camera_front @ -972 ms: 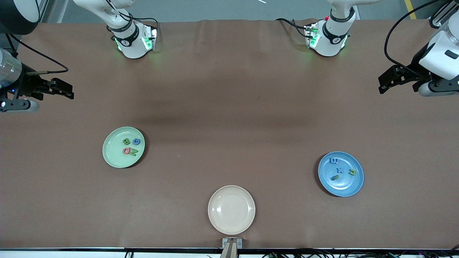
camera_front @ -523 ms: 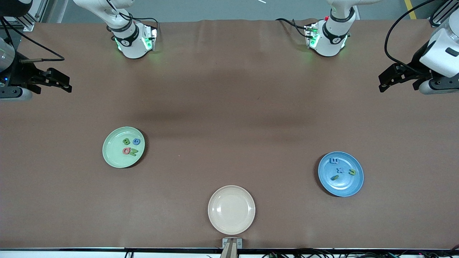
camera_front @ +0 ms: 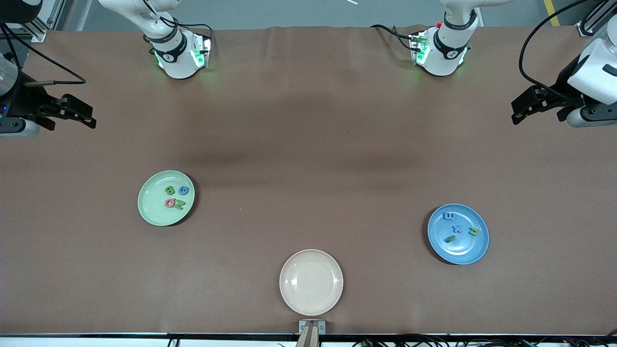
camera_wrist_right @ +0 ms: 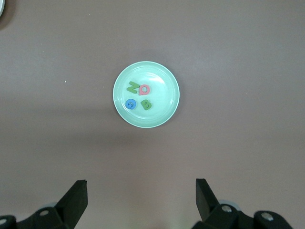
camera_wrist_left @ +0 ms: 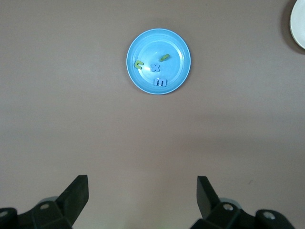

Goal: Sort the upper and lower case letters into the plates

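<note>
The pale green plate lies toward the right arm's end and holds several letters: a green B, a blue one, a pink O and a green N. The blue plate lies toward the left arm's end and holds two blue letters and two green ones. My right gripper is open and empty, high over the bare table; the green plate shows in its wrist view. My left gripper is open and empty; its view shows the blue plate.
A cream-beige plate lies empty near the table's front edge, midway between the two plates. Its rim shows in the left wrist view. The two arm bases stand along the table's back edge. A brown cloth covers the table.
Both grippers have kept nearly still and stayed open. The plates and the letters have not moved.
</note>
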